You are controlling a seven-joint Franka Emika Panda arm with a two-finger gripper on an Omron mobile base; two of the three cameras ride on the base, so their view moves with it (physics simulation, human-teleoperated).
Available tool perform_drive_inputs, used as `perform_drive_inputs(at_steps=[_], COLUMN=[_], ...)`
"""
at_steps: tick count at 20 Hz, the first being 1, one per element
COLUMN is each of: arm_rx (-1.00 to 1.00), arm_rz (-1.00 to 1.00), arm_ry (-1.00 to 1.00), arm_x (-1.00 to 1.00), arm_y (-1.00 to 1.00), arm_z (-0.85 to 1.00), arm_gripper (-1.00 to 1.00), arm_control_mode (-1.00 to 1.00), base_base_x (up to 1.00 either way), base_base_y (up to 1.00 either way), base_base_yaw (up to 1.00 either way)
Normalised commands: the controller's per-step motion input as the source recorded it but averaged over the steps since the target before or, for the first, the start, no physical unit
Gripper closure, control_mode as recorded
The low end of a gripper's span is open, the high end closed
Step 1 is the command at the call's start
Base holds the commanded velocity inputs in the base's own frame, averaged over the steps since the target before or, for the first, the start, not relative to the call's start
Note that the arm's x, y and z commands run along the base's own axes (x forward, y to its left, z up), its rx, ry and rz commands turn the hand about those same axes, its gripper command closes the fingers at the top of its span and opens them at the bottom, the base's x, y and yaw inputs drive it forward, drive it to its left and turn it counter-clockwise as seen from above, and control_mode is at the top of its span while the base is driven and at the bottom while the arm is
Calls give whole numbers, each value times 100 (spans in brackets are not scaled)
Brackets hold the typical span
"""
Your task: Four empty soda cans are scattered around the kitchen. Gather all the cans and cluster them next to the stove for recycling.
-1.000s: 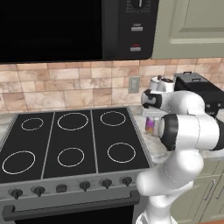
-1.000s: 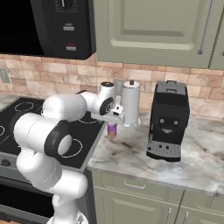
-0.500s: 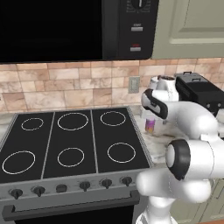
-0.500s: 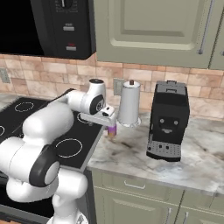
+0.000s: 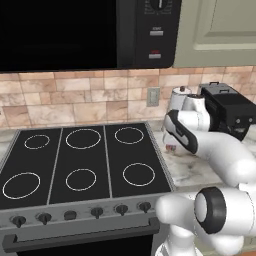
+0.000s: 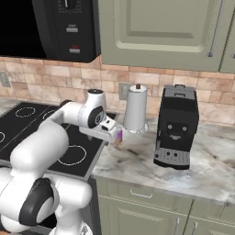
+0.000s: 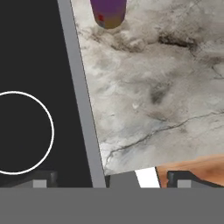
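Soda can [image 7: 109, 12]: purplish-pink, standing upright on the marble table [image 7: 166, 87], just beside the right edge of the stove [image 5: 80, 165]. In the right base view the can [image 6: 119, 136] is peeking out past the end of the robot's hand, in front of the paper-towel roll. In the left base view it is mostly sitting behind the arm and cannot be made out clearly.

Gripper [image 7: 107, 179]: hovering over the table near the stove's steel edge strip, apart from the can and touching nothing. The jaws are standing spread wide and carrying nothing between them; two dark fingertips [image 7: 41, 178] are showing at the bottom of the hand view, one over the black glass, one over the wooden floor.

Stove: black glass top with white ring burners, black knobs lining the front edge.

Paper-towel roll [image 6: 136, 109]: tall, white, standing upright against the tile wall, behind the can.

Coffee machine [image 6: 176, 126]: black, sitting on the table to the right of the roll, well apart from the can.

Microwave [image 5: 90, 32]: black, hanging above the stove.
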Motion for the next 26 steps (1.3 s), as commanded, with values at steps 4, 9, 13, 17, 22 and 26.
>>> perform_drive_inputs(at_steps=[4, 9, 13, 17, 22, 26], arm_rx=[0, 0, 0, 0, 0, 0], arm_rz=[0, 0, 0, 0, 0, 0], arm_ry=[1, 0, 0, 0, 0, 0], arm_x=[-23, 0, 0, 0, 0, 0], arm_y=[0, 0, 0, 0, 0, 0], arm_z=[-3, 0, 0, 0, 0, 0], arm_gripper=[-100, -100, -100, -100, -100, -100], arm_control_mode=[100, 100, 100, 100, 100, 100], base_base_x=[-14, -67, -65, -48, -12, 4], base_base_y=[0, 0, 0, 4, 15, 44], base_base_yaw=[0, 0, 0, 0, -2, -5])
